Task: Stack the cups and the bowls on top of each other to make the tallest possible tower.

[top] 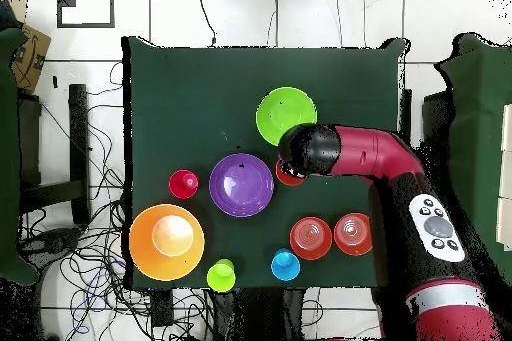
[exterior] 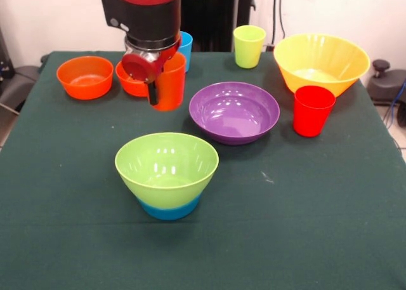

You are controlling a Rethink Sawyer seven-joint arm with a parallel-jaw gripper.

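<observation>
A robotics lab: loose cables [top: 85, 277] sprawl over the tiled floor [top: 330, 17] beside the green-clothed table [exterior: 317, 226].

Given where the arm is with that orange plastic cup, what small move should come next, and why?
Probably carry the orange plastic cup toward the lime green plastic bowl. The gripper appears shut on the cup, seemingly lifted, while the green bowl sits on the small blue bowl with nothing inside.

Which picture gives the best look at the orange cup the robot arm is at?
The front view: the orange cup is held up in the gripper, most of its side showing. In the overhead view the arm covers it, leaving only a reddish sliver.
</observation>
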